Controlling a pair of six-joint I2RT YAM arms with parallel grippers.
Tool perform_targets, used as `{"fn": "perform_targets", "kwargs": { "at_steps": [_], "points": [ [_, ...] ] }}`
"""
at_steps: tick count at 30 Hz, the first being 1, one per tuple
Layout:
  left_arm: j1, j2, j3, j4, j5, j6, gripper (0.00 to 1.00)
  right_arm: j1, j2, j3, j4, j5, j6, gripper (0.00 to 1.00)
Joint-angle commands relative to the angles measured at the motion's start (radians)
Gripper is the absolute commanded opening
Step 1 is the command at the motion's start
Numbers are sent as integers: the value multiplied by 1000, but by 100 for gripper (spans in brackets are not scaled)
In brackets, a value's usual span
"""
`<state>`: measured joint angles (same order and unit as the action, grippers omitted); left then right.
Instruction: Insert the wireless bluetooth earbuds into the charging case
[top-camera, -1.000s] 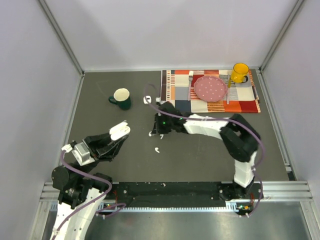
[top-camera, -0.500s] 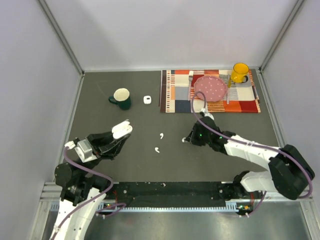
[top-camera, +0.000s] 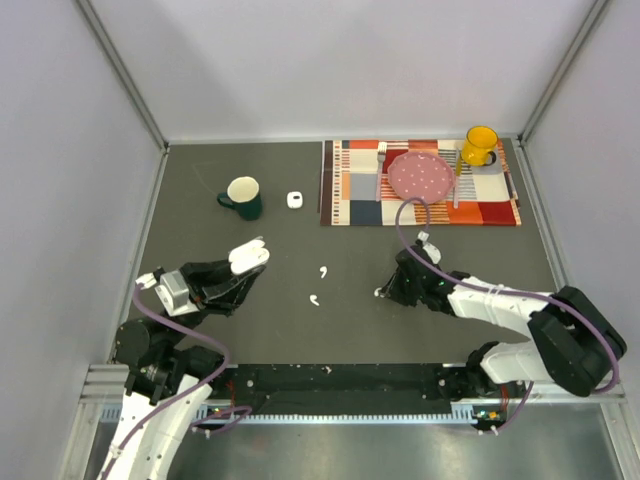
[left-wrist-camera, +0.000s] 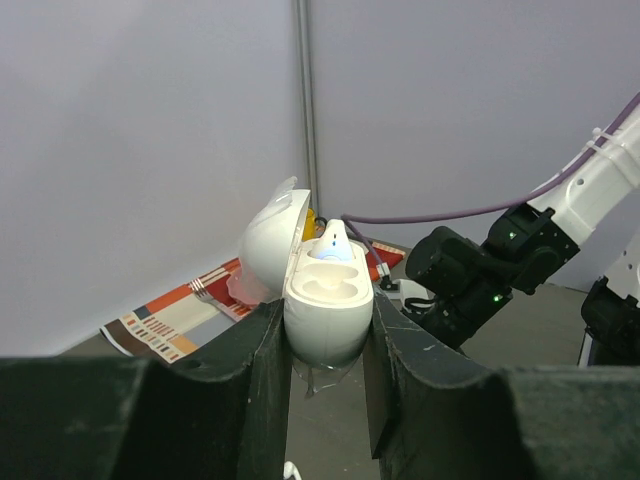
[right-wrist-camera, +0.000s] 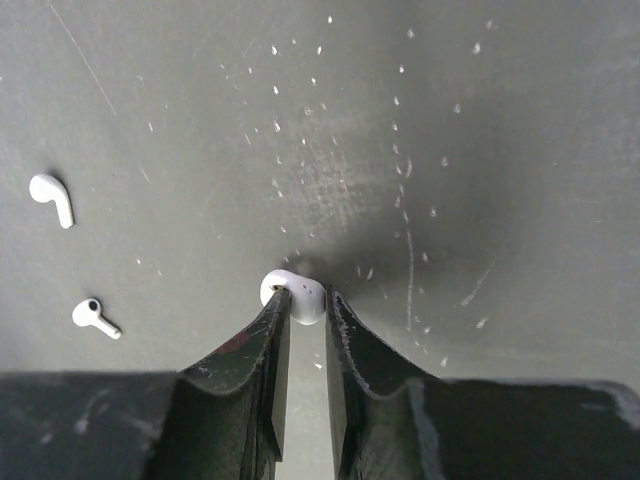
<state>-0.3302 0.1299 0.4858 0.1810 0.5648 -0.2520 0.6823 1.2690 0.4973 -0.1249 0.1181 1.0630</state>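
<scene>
Sitting between the tips of your right hand (right-wrist-camera: 308, 312), one earbud (right-wrist-camera: 292, 292) was pinched narrowly by its rounded head, low over the worktop (right-wrist-camera: 480, 150) (its stem was hidden, so you couldn't tell which way its long axis ran). The charging case (left-wrist-camera: 325, 295) lay well off to that hand's left, lid open and mouth turned up, clamped in your left hand (left-wrist-camera: 327, 345). Two loose earbuds (top-camera: 314, 298) lay on the worktop between the hands. The coming move, by my judgement, was to set the earbud down there and grip it afresh.
</scene>
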Motion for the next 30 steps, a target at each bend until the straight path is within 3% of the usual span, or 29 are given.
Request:
{"fn": "perform_targets", "kwargs": {
  "at_steps": [1, 13, 17, 20, 22, 30],
  "points": [
    [-3, 22, 5, 55, 14, -13, 0, -10, 55, 38, 15, -12, 23, 19],
    [-3, 31, 4, 54, 14, -12, 0, -12, -19, 58, -14, -3, -69, 42],
    [-3, 33, 2, 54, 14, -13, 0, -13, -101, 73, -25, 21, -200, 45],
    [-3, 37, 0, 63, 15, -18, 0, -27, -111, 92, -18, 28, -351, 43],
    [-3, 45, 0, 71, 18, -23, 0, -72, -88, 95, 8, -67, -431, 38],
    [-3, 50, -7, 86, 20, -43, 0, -125, 10, 83, 74, -256, -505, 32]
  ]
}}
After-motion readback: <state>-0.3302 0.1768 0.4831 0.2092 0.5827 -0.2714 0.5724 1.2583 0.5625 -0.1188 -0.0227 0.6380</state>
